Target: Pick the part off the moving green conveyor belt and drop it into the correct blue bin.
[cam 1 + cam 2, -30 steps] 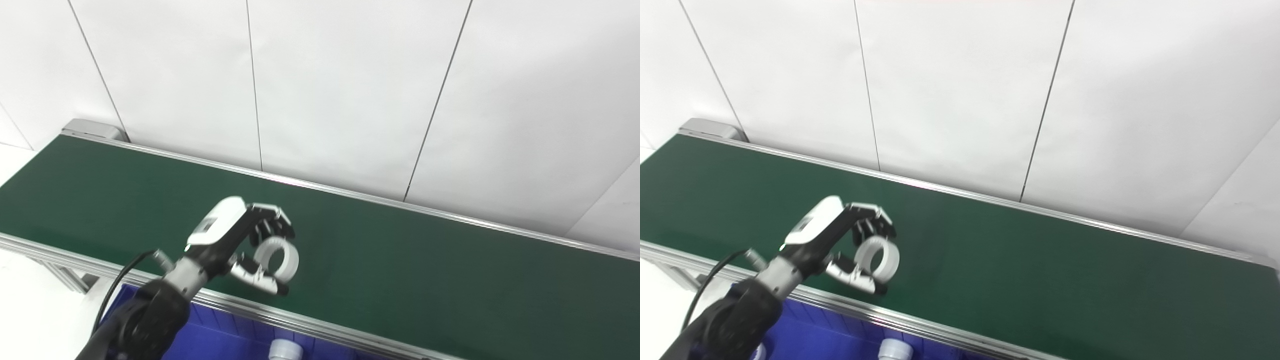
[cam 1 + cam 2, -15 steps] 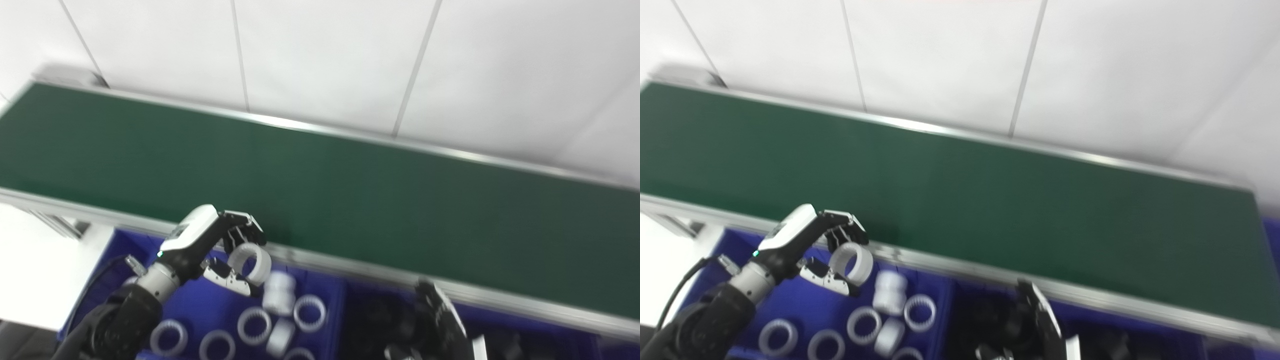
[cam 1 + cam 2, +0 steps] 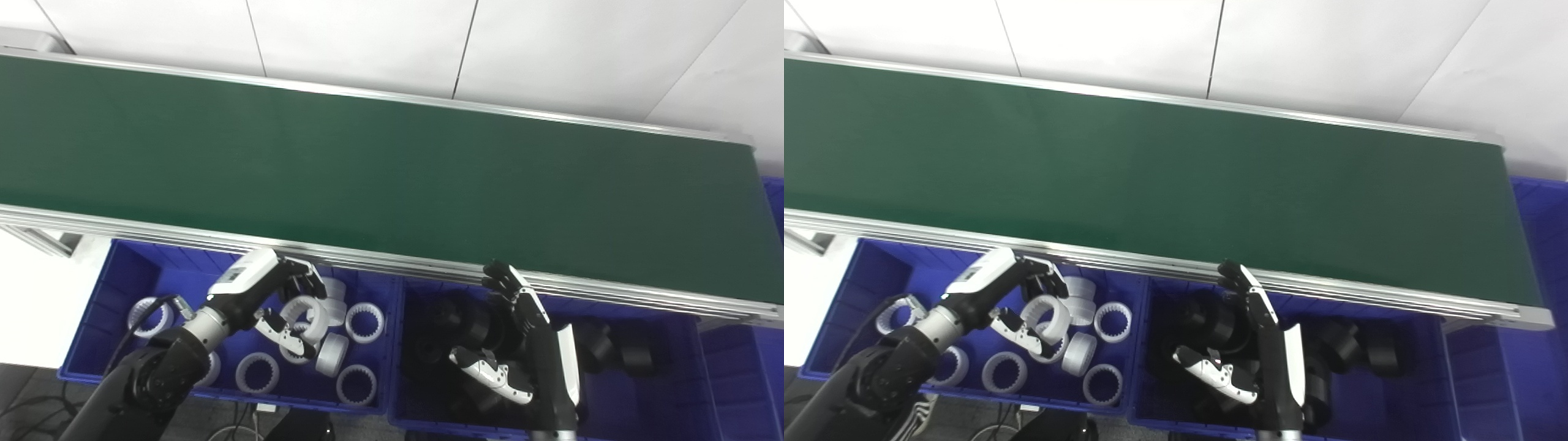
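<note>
My left hand (image 3: 269, 300) is shut on a white ring-shaped part (image 3: 304, 311) and holds it above the left blue bin (image 3: 122, 269), which holds several white ring parts. It shows in the right eye view too (image 3: 1017, 300). My right hand (image 3: 520, 343) is open and empty, fingers spread, above the middle blue bin (image 3: 674, 404), which holds several black parts. The green conveyor belt (image 3: 392, 165) has no part on it.
The belt's silver front rail (image 3: 392, 263) runs just above both bins. Another blue bin (image 3: 1537, 367) sits at the far right. White wall panels stand behind the belt. A white surface lies left of the left bin.
The camera has tilted down, bringing the bins and right hand into view. My left hand has carried the white ring off the belt, over the rail, to above the left bin.
</note>
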Robot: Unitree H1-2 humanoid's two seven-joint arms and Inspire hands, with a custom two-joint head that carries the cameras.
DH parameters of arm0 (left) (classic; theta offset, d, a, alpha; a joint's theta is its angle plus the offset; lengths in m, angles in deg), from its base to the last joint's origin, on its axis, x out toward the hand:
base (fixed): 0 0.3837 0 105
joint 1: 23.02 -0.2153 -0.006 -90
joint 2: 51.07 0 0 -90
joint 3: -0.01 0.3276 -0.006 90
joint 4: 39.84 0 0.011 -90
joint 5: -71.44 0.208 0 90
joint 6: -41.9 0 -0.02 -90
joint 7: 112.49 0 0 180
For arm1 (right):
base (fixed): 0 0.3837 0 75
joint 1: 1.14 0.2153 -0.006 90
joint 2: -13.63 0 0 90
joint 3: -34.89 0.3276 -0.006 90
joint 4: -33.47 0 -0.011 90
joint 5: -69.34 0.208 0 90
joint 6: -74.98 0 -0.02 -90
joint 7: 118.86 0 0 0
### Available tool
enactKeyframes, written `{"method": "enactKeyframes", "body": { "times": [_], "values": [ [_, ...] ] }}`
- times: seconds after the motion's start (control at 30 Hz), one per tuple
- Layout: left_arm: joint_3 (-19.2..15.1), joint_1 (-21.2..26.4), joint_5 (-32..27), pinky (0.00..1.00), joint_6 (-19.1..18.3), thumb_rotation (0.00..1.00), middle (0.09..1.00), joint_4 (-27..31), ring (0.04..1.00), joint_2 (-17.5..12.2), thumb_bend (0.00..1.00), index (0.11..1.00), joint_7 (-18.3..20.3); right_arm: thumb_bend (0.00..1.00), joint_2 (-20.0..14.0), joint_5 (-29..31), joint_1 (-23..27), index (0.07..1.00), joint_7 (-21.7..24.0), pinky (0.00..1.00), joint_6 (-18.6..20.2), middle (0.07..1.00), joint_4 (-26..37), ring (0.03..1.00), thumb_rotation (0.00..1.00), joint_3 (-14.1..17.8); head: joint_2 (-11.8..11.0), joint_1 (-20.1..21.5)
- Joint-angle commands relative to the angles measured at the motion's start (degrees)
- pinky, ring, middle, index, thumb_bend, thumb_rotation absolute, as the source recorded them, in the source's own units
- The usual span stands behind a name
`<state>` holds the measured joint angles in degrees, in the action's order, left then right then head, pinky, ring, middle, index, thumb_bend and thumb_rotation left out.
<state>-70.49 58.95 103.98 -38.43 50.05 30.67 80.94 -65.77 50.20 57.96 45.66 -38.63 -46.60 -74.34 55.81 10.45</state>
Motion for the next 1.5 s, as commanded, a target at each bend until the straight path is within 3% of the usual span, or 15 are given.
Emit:
{"method": "enactKeyframes", "body": {
  "times": [0.0,0.03,0.17,0.2,0.23,0.3,0.47,0.53,0.67,0.97,1.03,1.17,1.47],
  "values": [
    [0.8,1.2,1.8,0.49,0.3,0.03,0.562,1.8,0.489,-1.5,0.50,0.526,1.1,0.74,1.1,-0.5,-0.7,0.847,1.0,0.73,-1.1,0.827,1.9,0.790,0.49,0.4,-0.1,0.2],
    [1.1,1.1,2.6,0.52,-0.3,0.06,0.630,2.2,0.570,-1.7,0.50,0.511,1.5,0.74,1.3,-0.5,-0.7,0.847,1.2,0.73,-1.1,0.827,1.9,0.789,0.49,0.6,-0.1,0.2],
    [1.0,0.8,4.1,0.69,-2.4,0.44,0.810,4.2,0.779,-2.0,0.56,0.783,3.5,0.73,2.1,-0.7,-0.9,0.849,2.2,0.72,-0.6,0.830,2.1,0.788,0.48,1.1,-0.1,0.6],
    [0.6,0.6,2.0,0.71,-2.7,0.47,0.827,4.4,0.798,-2.0,0.57,0.803,4.6,0.73,2.3,-0.6,-0.9,0.849,2.4,0.72,-0.5,0.830,2.1,0.788,0.47,1.2,-0.2,1.0],
    [0.3,0.5,0.5,0.75,-2.9,0.58,0.869,4.6,0.842,-1.9,0.60,0.841,5.4,0.73,2.5,-0.6,-1.0,0.849,2.6,0.72,-0.5,0.830,2.1,0.787,0.47,1.3,-0.2,1.0],
    [-0.9,0.1,-6.9,0.81,-1.8,0.74,0.926,4.7,0.895,-1.7,0.64,0.886,7.5,0.73,2.9,-0.6,-1.1,0.850,3.0,0.73,-0.4,0.833,2.1,0.792,0.47,1.6,-0.3,2.0],
    [-2.9,-1.5,-26.7,0.89,1.0,0.88,0.948,4.2,0.935,-0.4,0.70,0.909,13.3,0.74,3.5,-0.7,-1.4,0.863,4.7,0.75,1.7,0.854,2.3,0.818,0.49,1.9,-0.9,3.2],
    [-3.0,-2.0,-29.3,0.90,0.7,0.90,0.950,4.6,0.944,-0.2,0.71,0.915,14.2,0.74,3.4,-0.6,-1.4,0.868,5.2,0.76,2.4,0.858,2.2,0.824,0.49,1.9,-1.1,3.4],
    [-2.9,-2.4,-32.0,0.99,-0.5,0.90,0.968,5.3,0.988,-0.1,0.83,0.939,15.6,0.74,3.5,-1.0,-1.6,0.878,6.3,0.77,3.6,0.863,2.4,0.830,0.50,2.1,-1.4,3.8],
    [-2.8,-3.1,-40.3,0.99,6.6,0.80,0.984,1.2,0.995,1.8,0.81,0.957,19.3,0.75,3.7,-1.3,-2.3,0.888,8.1,0.78,7.0,0.871,3.5,0.840,0.50,2.5,-1.6,4.1],
    [-3.0,-3.5,-42.1,0.98,8.2,0.72,0.988,0.3,0.991,2.5,0.79,0.965,20.0,0.75,3.8,-1.5,-2.5,0.896,8.8,0.79,8.9,0.880,4.3,0.852,0.52,2.4,-1.7,4.3],
    [-3.6,-4.3,-41.7,0.98,11.3,0.66,0.998,-0.6,0.995,3.3,0.79,0.986,19.2,0.74,3.9,-1.6,-2.7,0.899,9.3,0.81,10.4,0.886,4.8,0.863,0.49,2.4,-1.8,4.4],
    [-4.9,-6.6,-41.1,1.00,12.6,0.55,1.000,0.3,1.000,5.1,0.80,1.000,17.0,0.73,4.2,-1.5,-3.0,0.900,9.8,0.83,11.6,0.885,5.1,0.872,0.44,2.6,-2.0,4.7]
  ]
}}
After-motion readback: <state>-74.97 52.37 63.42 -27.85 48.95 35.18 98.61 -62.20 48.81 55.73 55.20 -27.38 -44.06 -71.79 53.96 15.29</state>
